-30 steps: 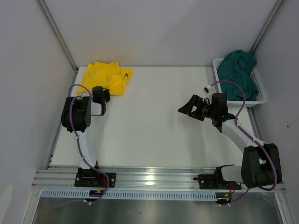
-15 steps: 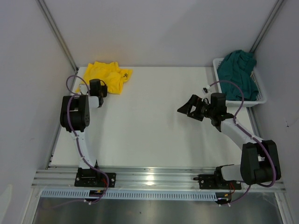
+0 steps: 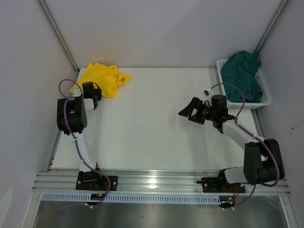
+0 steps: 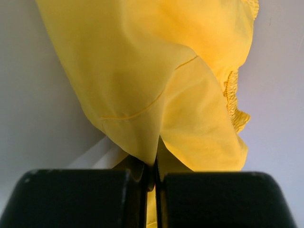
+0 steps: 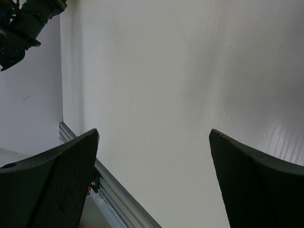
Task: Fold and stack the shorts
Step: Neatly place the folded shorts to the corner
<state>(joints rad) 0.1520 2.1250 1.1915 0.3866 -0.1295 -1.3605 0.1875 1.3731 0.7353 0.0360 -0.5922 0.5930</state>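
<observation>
The yellow shorts lie crumpled in the table's far left corner. My left gripper is at their near edge, shut on a fold of the yellow fabric. In the left wrist view the yellow shorts hang out from between the closed jaws of my left gripper. The dark teal shorts are piled in the white basket at the far right. My right gripper hovers right of the table's middle, open and holding nothing. In its own view the right gripper has only bare white table between its fingers.
Grey walls close in both sides, the left one right beside the left arm. An aluminium rail runs along the near edge and shows as a rail in the right wrist view. The left arm's dark wrist appears at that view's top left.
My left gripper has moved back and to the left, dragging the yellow shorts toward the far left corner. The right gripper has drifted slightly left, still open.
</observation>
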